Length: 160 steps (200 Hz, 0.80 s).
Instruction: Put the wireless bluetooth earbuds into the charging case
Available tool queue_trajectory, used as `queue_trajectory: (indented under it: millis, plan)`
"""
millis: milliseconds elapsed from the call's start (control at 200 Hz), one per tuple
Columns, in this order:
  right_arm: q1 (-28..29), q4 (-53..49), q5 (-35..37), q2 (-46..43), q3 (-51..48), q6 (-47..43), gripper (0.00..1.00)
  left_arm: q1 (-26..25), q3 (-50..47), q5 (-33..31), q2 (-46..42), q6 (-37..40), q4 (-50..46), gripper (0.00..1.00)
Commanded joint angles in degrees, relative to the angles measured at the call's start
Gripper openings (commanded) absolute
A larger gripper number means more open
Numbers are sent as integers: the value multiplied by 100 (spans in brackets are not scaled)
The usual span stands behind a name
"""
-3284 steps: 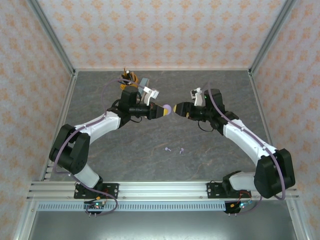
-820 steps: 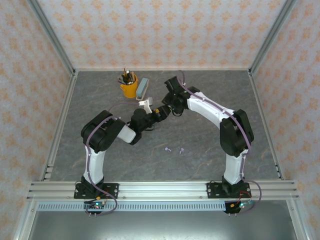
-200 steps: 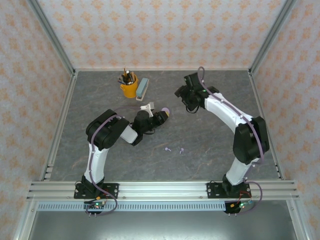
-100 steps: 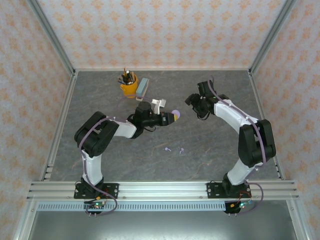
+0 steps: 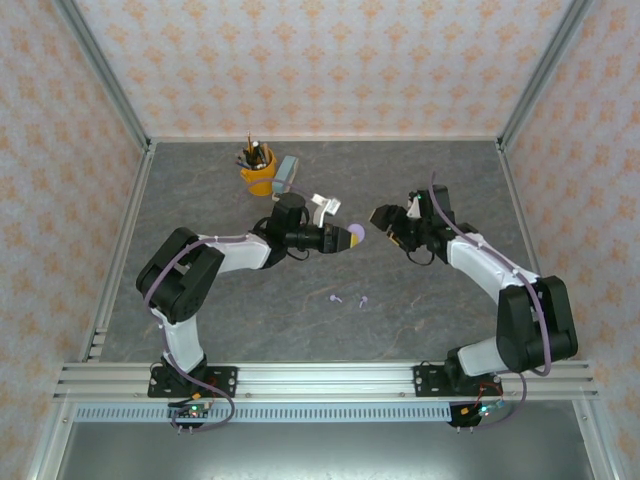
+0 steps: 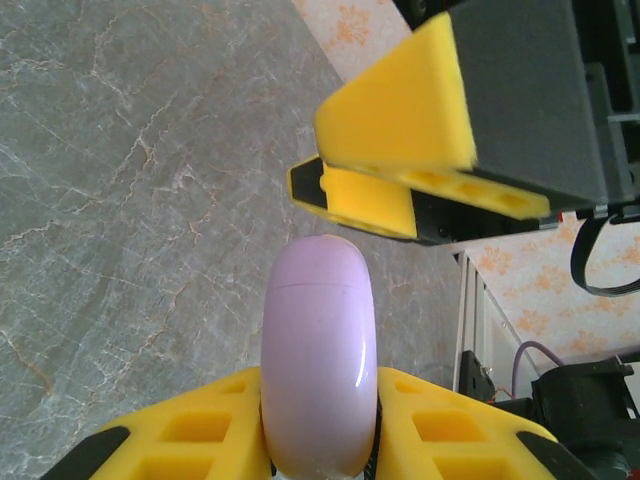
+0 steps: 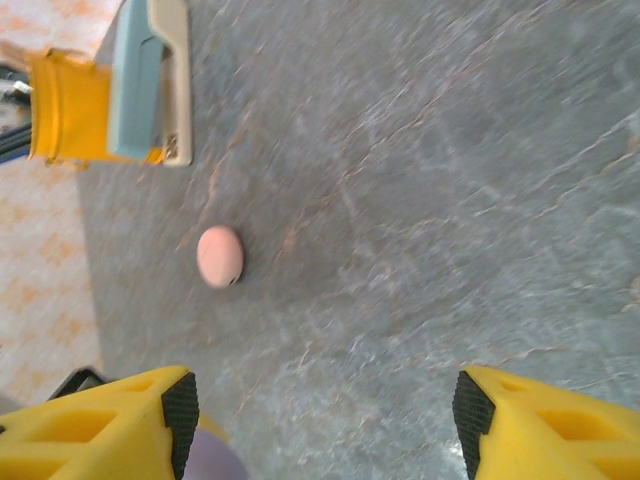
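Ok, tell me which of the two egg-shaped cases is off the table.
The lilac case, gripped between the left fingers above the table. The pink case lies loose on the table, nothing touching it.

The top view is evenly, softly lit; I see only faint shadows on the bench [image 5: 300, 330]. My right wrist feed is motion-blurred. Left wrist is bright, with a glare streak on the lilac case [image 6: 318, 370].

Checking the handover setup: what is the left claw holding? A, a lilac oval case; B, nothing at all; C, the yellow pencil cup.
A: the left claw is shut on the lilac oval case, which pokes out in front of it.
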Motion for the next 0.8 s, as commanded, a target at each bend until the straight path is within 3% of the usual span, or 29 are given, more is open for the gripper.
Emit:
queue_trajectory:
  millis: [0, 796]
  plan:
    - [-11, 593, -803, -174, -106, -301, 70, 16, 249, 232, -152, 276, -292, 27]
    - [134, 231, -892, 231, -177, -653, 67, 16, 580, 274, 11, 304, -381, 26]
